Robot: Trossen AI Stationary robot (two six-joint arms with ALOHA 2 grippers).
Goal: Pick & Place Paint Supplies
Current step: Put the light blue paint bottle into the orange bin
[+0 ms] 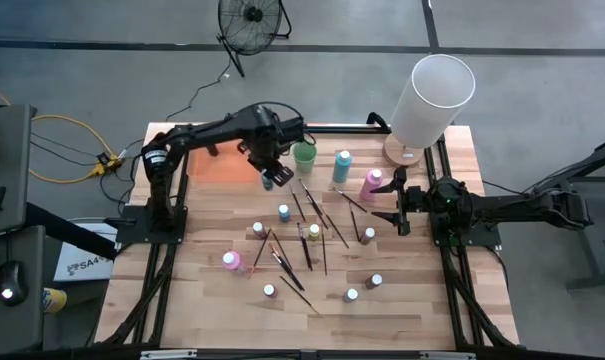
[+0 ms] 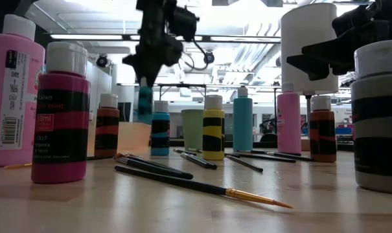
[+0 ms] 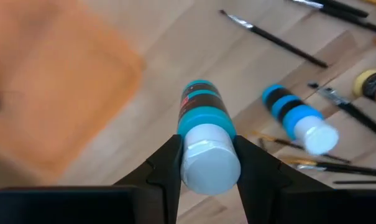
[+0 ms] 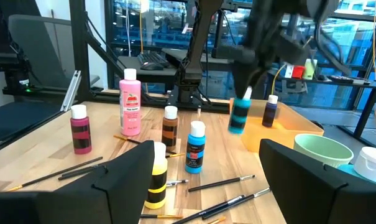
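Out on the left of the table, the orange tray (image 1: 217, 165) is seen lying flat by the left arm's base, seemingly the drop zone for the supplies. Just to its right, the left gripper (image 1: 269, 172) is held in the air, its fingers (image 3: 166, 165) closed snugly on the white cap of a teal-banded paint bottle (image 3: 203, 134); the bottle is gripped near the top so that it hangs clear of the wood, near the tray's edge. Beside it, the green cup (image 1: 304, 154) is left standing. Across the middle, brushes (image 1: 304, 245) and small bottles (image 1: 284, 212) are scattered, not yet collected. On the right, the right gripper (image 1: 400, 208) is parked near the tall pink bottle (image 1: 372, 182), jaws spread wide and empty, apparently kept out of the way.
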